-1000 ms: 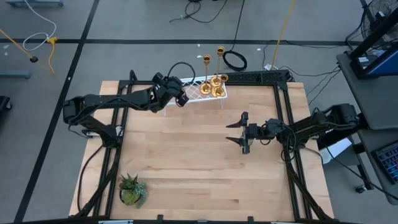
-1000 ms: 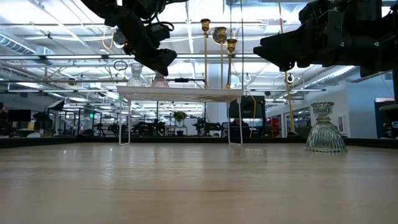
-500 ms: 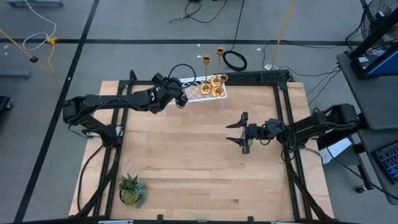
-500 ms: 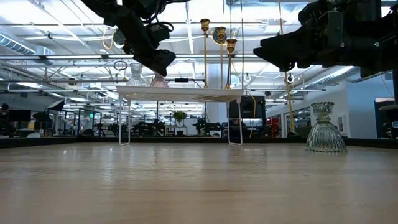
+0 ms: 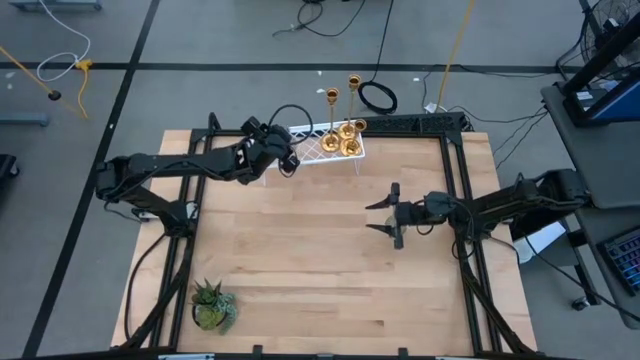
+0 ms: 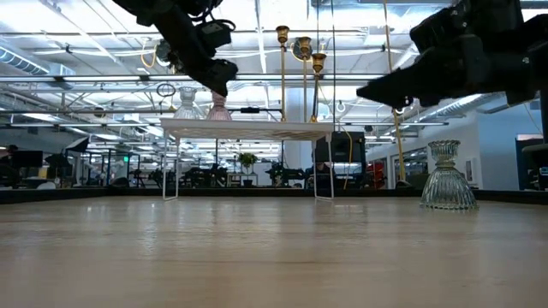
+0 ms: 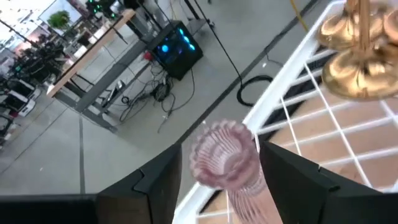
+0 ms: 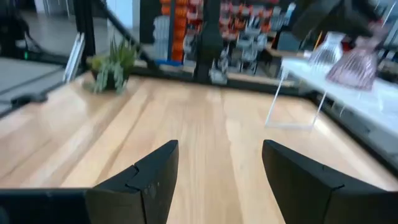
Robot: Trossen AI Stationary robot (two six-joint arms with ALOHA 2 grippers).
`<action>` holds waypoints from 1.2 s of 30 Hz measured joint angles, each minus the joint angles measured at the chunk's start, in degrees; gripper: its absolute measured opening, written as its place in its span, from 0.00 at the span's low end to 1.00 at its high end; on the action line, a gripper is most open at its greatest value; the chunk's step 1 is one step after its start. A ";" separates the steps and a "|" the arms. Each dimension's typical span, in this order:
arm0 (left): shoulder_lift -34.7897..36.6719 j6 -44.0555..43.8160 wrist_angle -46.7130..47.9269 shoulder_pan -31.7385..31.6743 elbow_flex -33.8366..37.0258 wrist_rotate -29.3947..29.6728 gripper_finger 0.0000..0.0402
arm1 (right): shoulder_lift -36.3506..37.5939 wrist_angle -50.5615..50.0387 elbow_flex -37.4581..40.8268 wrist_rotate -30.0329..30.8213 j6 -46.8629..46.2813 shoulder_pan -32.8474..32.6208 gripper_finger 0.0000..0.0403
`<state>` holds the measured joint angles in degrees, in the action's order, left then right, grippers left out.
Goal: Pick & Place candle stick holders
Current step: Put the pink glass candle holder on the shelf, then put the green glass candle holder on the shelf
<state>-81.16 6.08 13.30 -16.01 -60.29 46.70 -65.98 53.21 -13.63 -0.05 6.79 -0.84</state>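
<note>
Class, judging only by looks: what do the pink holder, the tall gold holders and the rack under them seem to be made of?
Pink holder: probably ribbed glass, since it looks translucent. Gold holders: likely polished metal, perhaps brass, with shiny, mirror-like bases. Rack: apparently thin wire coated matte white, forming an open lattice.

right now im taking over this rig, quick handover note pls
Left tool: open, fingers either side of the pink glass holder on the white rack.
Right tool: open, empty, above mid-table.
Three gold holders and a clear glass holder stand on the rack; another clear glass one stands on the table.
Left to do: back the left tool away from the pink one, then put the clear glass one from the table on the rack.
</note>
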 joint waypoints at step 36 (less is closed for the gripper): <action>16.74 5.67 0.68 18.94 -0.03 2.80 0.81 | 25.75 -41.79 6.54 15.39 -13.98 -6.13 0.56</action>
<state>-64.42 11.75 13.98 2.93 -60.31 49.50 -40.23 11.42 -7.09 15.34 -7.20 -6.97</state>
